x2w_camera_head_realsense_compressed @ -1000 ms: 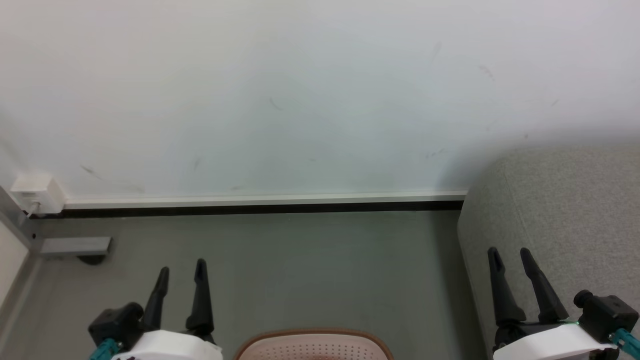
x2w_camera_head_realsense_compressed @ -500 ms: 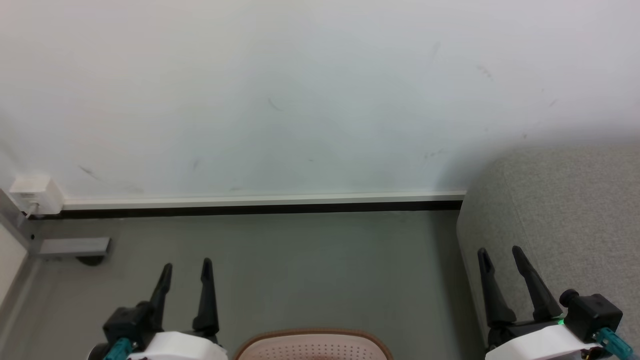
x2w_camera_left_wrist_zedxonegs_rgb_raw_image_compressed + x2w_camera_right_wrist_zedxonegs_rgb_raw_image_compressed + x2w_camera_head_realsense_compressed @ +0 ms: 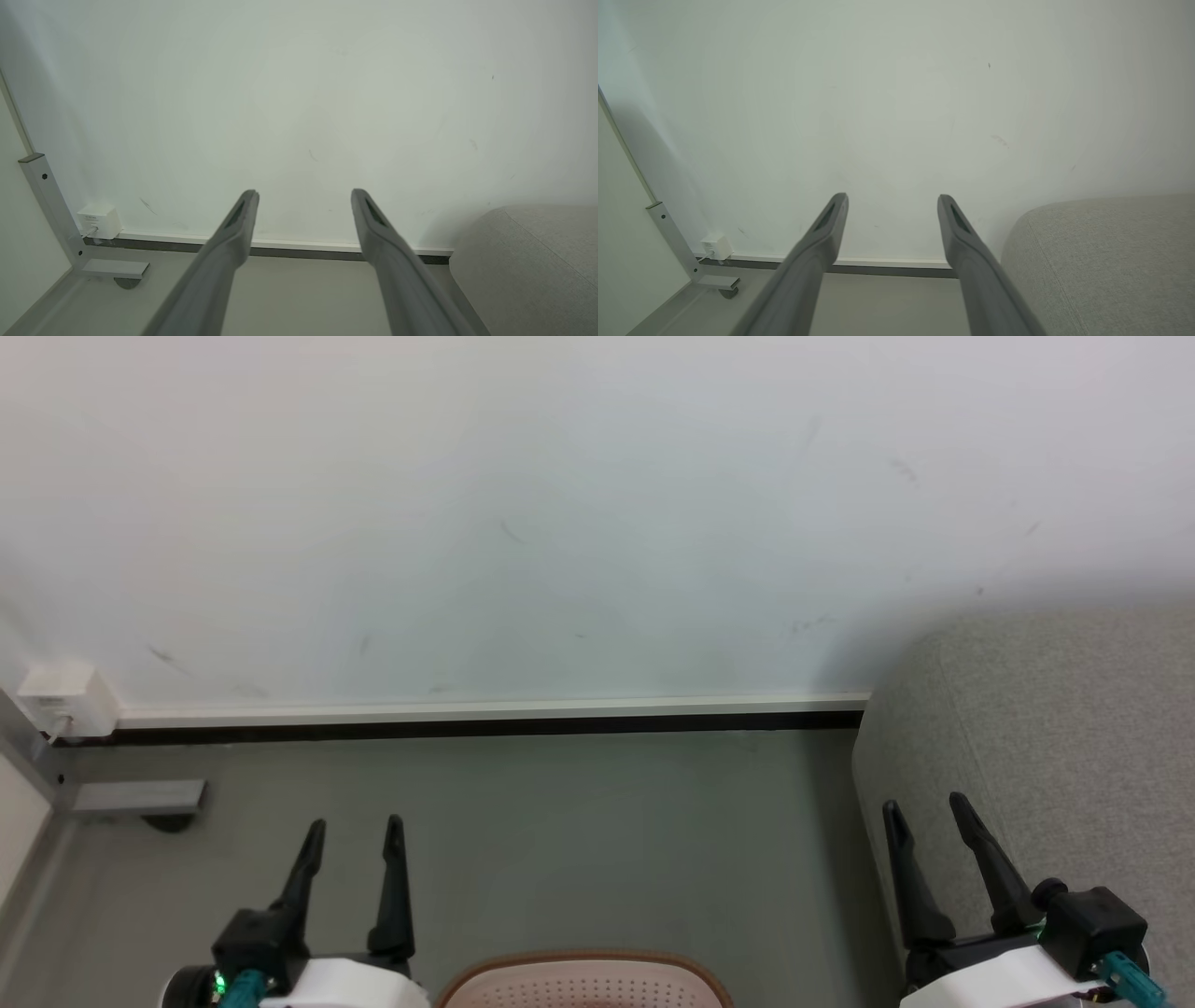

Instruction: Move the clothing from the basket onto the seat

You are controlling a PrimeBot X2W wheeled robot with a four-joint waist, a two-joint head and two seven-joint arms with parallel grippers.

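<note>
- Grey metal frame foot [image 3: 140, 795] and a white wall box [image 3: 65, 695] sit at the far left. Keep your left arm's swing away from both.
- The left gripper [image 3: 358, 821] hovers over the floor [image 3: 579, 840] just left of the basket, its two fingers parted and holding nothing. Leave them parted as you lower it, so it arrives ready to pinch.
- The cream-pink basket [image 3: 583, 980] stands on the floor between the two grippers, at the bottom edge of the head view. Its far brown rim and part of its holed wall are visible there.
- The clothing is presumably inside it, hidden below that edge. Bend at the waist until you see fabric before you reach.
- Enter from above, inside the rim. A push against the wall would likely slide so light a basket.
- The right gripper [image 3: 922, 800] is likewise spread and empty, its fingertips in front of the seat's near rounded corner. You cannot tell from here whether they touch it.
- The light grey seat [image 3: 1055, 709] stands at the right, near the basket, so the carry looks short. Lift the garment fully clear of the rim before you swing right, because trailing cloth could drag the basket along.
</note>
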